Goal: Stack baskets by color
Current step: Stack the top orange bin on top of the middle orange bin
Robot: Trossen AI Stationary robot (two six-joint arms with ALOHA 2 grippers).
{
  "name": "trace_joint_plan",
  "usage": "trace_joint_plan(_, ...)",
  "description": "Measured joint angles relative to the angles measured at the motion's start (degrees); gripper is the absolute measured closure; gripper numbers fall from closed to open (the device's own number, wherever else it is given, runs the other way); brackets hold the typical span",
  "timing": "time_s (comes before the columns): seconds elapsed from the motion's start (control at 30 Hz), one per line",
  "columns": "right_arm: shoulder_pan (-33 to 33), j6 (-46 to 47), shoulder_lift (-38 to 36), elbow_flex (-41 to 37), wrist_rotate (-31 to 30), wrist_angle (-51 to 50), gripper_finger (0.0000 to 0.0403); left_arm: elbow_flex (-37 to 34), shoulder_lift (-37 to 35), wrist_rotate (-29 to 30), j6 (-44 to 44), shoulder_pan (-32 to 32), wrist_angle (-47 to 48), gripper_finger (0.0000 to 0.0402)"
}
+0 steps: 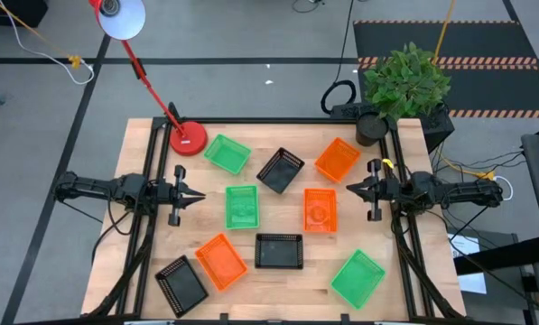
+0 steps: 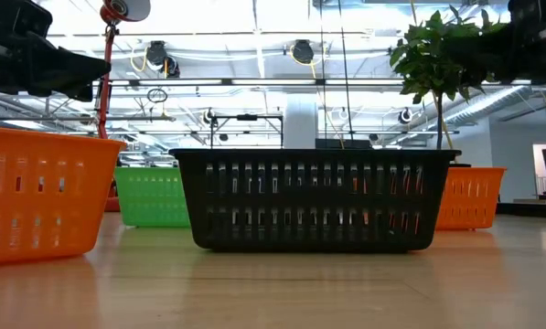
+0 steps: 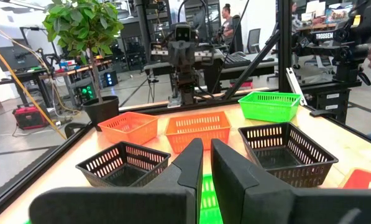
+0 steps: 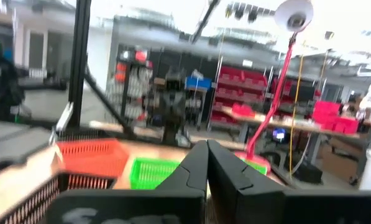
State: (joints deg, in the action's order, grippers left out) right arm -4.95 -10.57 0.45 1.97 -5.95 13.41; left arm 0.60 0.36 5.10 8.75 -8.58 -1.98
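Observation:
Nine baskets lie scattered on the wooden table [image 1: 143, 153]. Green baskets [image 1: 227, 153] [image 1: 241, 206] [image 1: 357, 278], orange baskets [image 1: 337, 159] [image 1: 320, 209] [image 1: 220, 261] and black baskets [image 1: 280, 170] [image 1: 278, 251] [image 1: 181, 283] all sit apart, none stacked. My left gripper [image 1: 201, 196] [image 3: 207, 146] hovers at the left edge beside the middle green basket, its fingers nearly together and holding nothing. At the right edge my right gripper [image 1: 348, 188] [image 4: 207, 146] is shut and empty, near the middle orange basket. The low view is filled by a black basket [image 2: 314, 199].
A red lamp base [image 1: 188, 138] stands at the table's back left, its arm leaning up to the lamp head [image 1: 122, 16]. A potted plant [image 1: 371, 128] sits at the back right corner. Black frame rails [image 1: 147, 262] run along both sides.

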Motion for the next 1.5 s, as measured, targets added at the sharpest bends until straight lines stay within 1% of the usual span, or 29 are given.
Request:
trace_joint_plan(0.07,0.0,0.7,0.0,0.5,-0.1,1.5,0.0403,0.0,0.0,0.0,0.0,0.0,-0.1,0.0366)
trace_joint_plan(0.2,0.0,2.4,0.9,2.1,-0.2,0.5,0.0403,0.0,0.0,0.0,0.0,0.0,-0.3,0.0366)
trace_joint_plan(0.43,0.0,5.4,6.4,7.6,-0.2,0.1,0.0403,0.0,0.0,0.0,0.0,0.0,-0.4,0.0366)
trace_joint_plan(0.63,0.0,6.1,14.1,16.9,-0.2,-4.6,0.0403,0.0,0.0,0.0,0.0,0.0,-0.8,0.0366)
trace_joint_plan(0.8,0.0,9.6,21.4,27.8,-0.2,-10.8,0.0403,0.0,0.0,0.0,0.0,0.0,-0.8,0.0366)
trace_joint_plan(0.93,0.0,10.2,27.3,36.2,-0.2,-16.7,0.0403,0.0,0.0,0.0,0.0,0.0,-0.8,0.0366)
trace_joint_plan(1.03,0.0,10.3,31.1,41.4,-0.2,-19.5,0.0403,0.0,0.0,0.1,0.0,0.0,-1.8,0.0366)
trace_joint_plan(1.17,0.0,13.2,35.7,47.6,-0.2,-23.2,0.0403,0.0,0.0,0.3,0.0,0.0,-2.8,0.0366)
trace_joint_plan(1.33,0.0,14.5,40.1,52.9,-0.2,-26.2,0.0403,0.0,0.0,0.6,0.0,0.0,-2.8,0.0366)
trace_joint_plan(1.5,0.0,14.5,42.4,53.8,-0.2,-26.1,0.0403,0.0,0.0,1.0,-0.2,0.0,-2.6,0.0366)
